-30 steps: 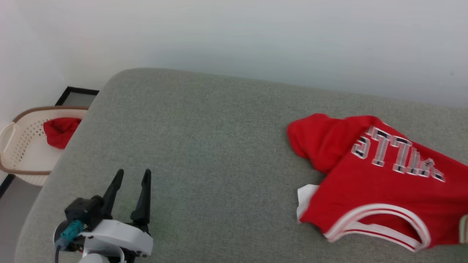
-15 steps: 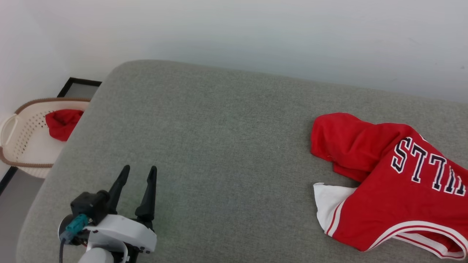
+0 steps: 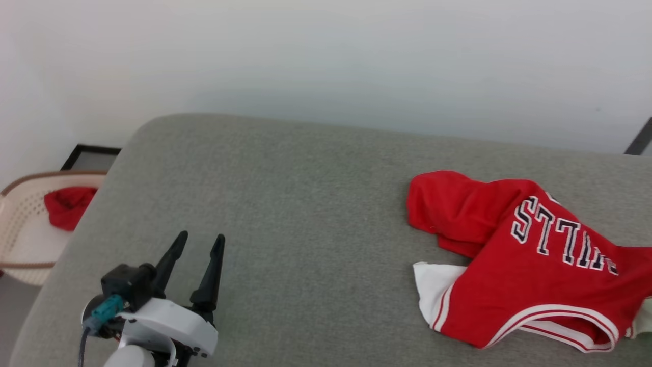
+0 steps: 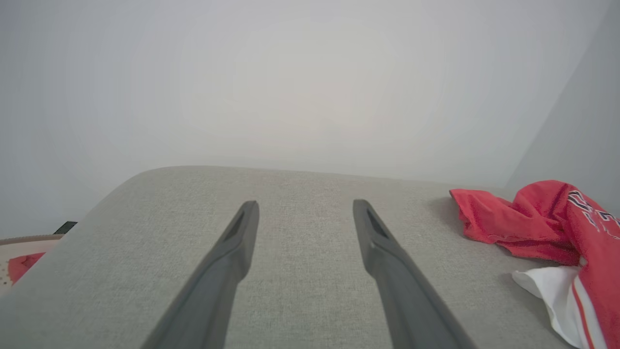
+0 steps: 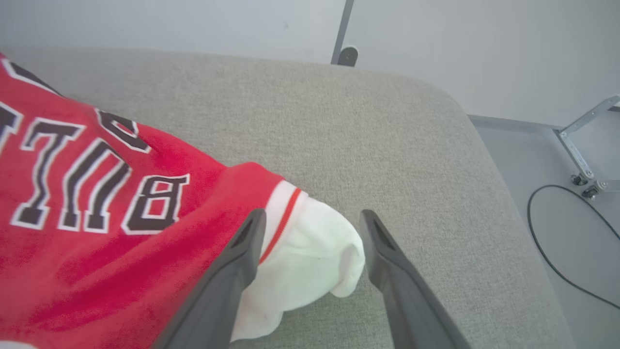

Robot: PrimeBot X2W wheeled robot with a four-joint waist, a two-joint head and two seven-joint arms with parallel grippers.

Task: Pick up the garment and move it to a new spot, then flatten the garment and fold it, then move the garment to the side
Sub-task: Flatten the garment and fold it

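The garment (image 3: pixel 535 265), a red jersey with black white-outlined letters, lies crumpled on the right part of the grey padded surface (image 3: pixel 305 204), white trim showing at its near edge. In the left wrist view the garment (image 4: pixel 533 228) is off to the right. My left gripper (image 3: pixel 201 236) hovers open over bare padding at the lower left, holding nothing (image 4: pixel 305 203). My right gripper (image 5: pixel 313 213) is open at the garment's (image 5: pixel 97 194) edge. A white sleeve end rests on the padding between its fingers.
A cream perforated basket (image 3: pixel 20 239) with a small plain red cloth (image 3: pixel 66 206) stands on the floor left of the surface. Past the surface's right end are a black cable (image 5: pixel 547 232) and a metal leg (image 5: pixel 581 145). A pale wall runs behind.
The head camera has shifted. The garment has dropped and settled on the padding, its folds rearranged. My right gripper has gone from shut to open. The left gripper is unchanged.
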